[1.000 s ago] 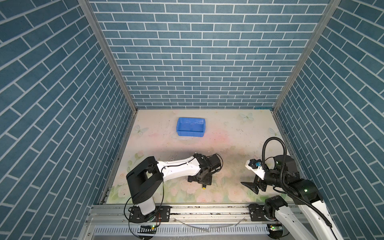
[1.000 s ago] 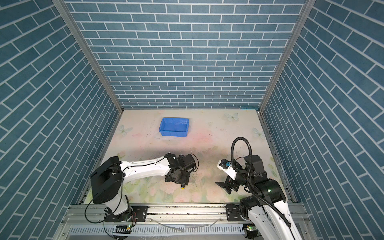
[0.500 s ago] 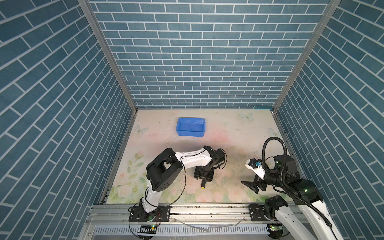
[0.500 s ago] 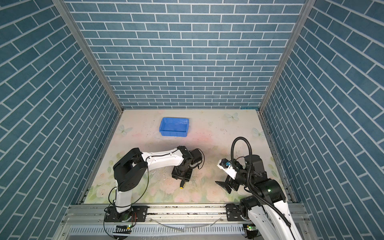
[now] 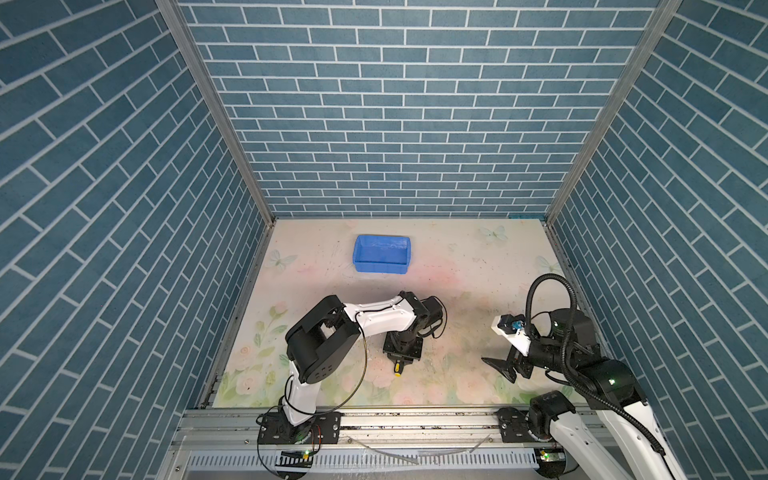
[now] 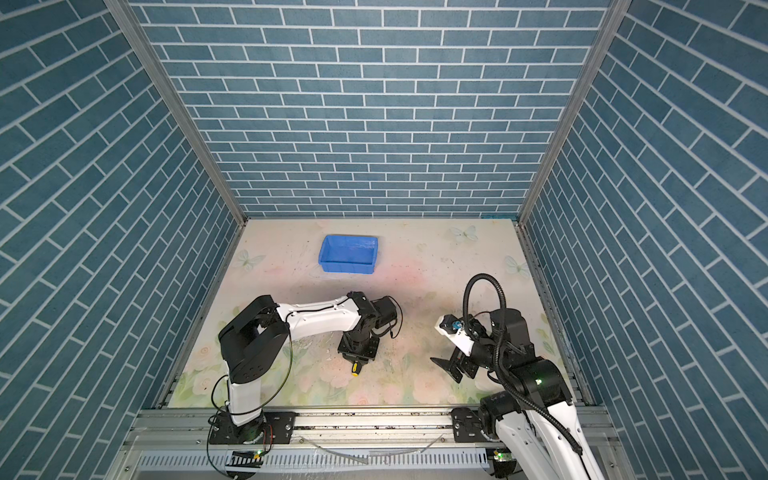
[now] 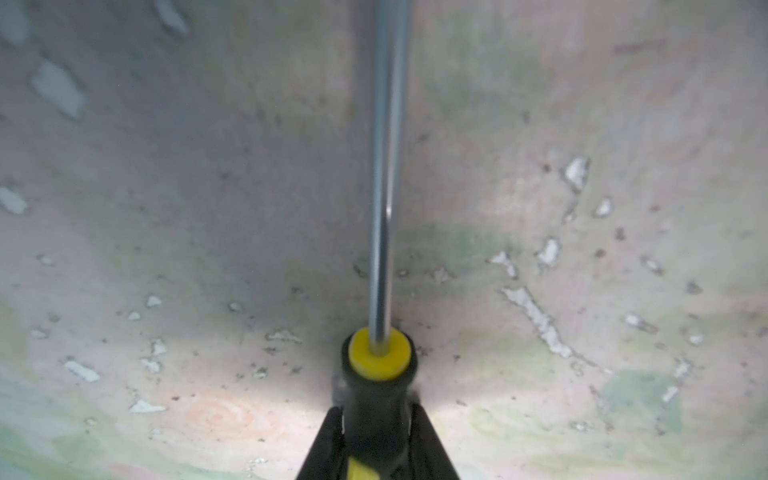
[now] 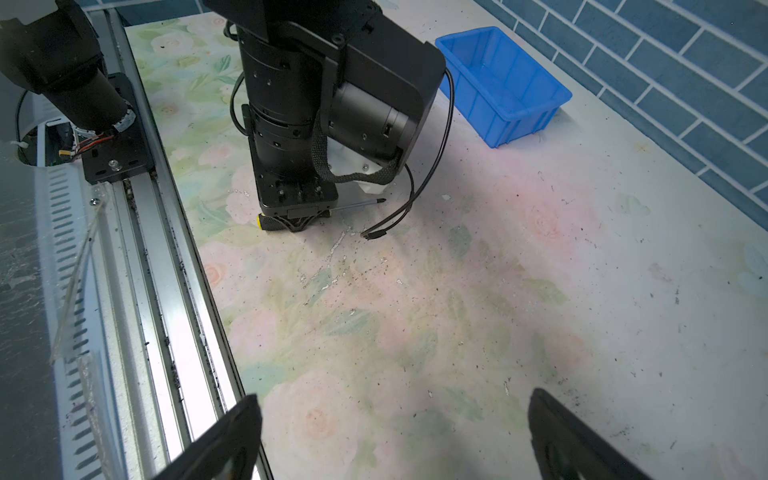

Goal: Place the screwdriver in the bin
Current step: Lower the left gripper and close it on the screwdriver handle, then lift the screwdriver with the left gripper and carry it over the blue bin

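The left arm's jaws pinch the black-handled, yellow-tipped metal-shaft screwdriver by its handle, low over the near centre of the floral-printed desk, probably for a balanced lift. The shallow bright blue plastic bin sits farther back. The right arm's jaws hang spread, idle. No writing is legible.

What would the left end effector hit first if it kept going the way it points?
The table: the left end effector points straight down, shut on the screwdriver, seemingly just above it.
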You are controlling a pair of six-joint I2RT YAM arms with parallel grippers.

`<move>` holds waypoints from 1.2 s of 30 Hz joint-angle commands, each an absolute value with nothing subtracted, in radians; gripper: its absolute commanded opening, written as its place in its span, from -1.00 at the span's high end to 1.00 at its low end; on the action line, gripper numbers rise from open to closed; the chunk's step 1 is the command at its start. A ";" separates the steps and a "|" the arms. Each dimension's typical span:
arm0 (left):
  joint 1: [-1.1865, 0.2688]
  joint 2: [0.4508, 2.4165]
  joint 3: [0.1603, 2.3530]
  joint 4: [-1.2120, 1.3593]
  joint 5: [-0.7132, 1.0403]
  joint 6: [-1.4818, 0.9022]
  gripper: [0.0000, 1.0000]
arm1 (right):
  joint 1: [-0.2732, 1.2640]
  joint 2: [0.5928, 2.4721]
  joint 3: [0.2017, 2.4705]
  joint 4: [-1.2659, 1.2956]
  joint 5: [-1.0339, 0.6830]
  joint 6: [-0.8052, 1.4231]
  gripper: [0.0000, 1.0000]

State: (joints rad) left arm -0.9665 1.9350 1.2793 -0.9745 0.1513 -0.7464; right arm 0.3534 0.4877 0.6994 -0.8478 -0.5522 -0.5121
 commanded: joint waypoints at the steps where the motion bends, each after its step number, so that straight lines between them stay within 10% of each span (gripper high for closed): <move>1: -0.963 1.927 1.265 -0.962 0.129 -0.738 0.86 | 0.360 0.466 0.718 -0.837 -0.549 -0.492 -0.98; 19: -0.943 1.823 1.433 -1.056 -0.087 -0.720 1.00 | 0.359 0.572 0.728 -0.622 -0.590 -0.427 -0.98; 36: -0.634 1.794 1.577 -0.804 -0.101 -0.750 1.00 | 0.400 0.689 0.761 -0.385 -0.537 -0.363 -0.98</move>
State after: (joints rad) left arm -0.6785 1.7664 1.5406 -0.8925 -0.1089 -0.7380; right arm 0.3893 0.6849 0.7136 -0.4374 -0.5556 -0.3882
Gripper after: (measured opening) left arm 0.261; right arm 0.991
